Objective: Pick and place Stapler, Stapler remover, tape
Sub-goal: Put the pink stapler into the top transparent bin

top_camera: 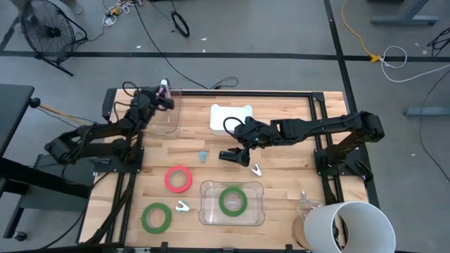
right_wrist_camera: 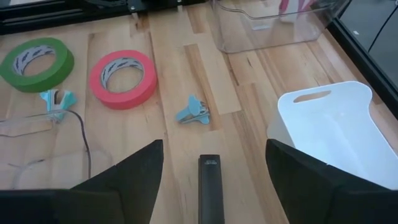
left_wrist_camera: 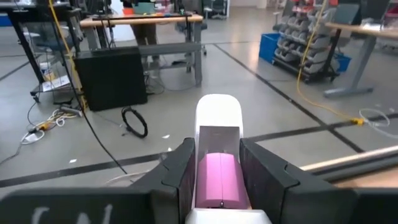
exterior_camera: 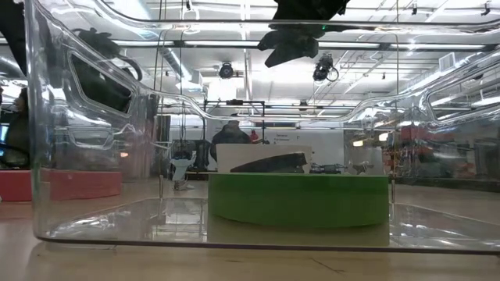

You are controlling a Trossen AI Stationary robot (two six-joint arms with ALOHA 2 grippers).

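A pink and white stapler (left_wrist_camera: 217, 115) sits in my left gripper (top_camera: 163, 93), which is shut on it at the table's far left, above a clear bin (top_camera: 171, 119). My right gripper (right_wrist_camera: 214, 146) hangs open over mid-table, above a black stapler (right_wrist_camera: 209, 186) that lies flat on the wood. A blue staple remover (top_camera: 202, 155) lies just left of it. One roll of red tape (top_camera: 178, 178) and one of green tape (top_camera: 156, 217) lie flat near the front left. Another roll of green tape (top_camera: 232, 201) lies inside a second clear bin (top_camera: 208, 214). My left gripper pinches the stapler's two long sides (left_wrist_camera: 203, 174) between its two fingers (left_wrist_camera: 180, 177). The fingers lie along the stapler and point about level toward the table's far edge. Its white front end (left_wrist_camera: 217, 106) sticks out past the fingertips. It is lifted clear.
A white bin (top_camera: 232, 116) stands at the far middle, right of the clear bin. Two more small staple removers (top_camera: 183, 206) (top_camera: 256, 169) lie on the wood. A white bucket (top_camera: 348, 225) stands at the front right corner. Bare wood shows between the red tape and the white bin.
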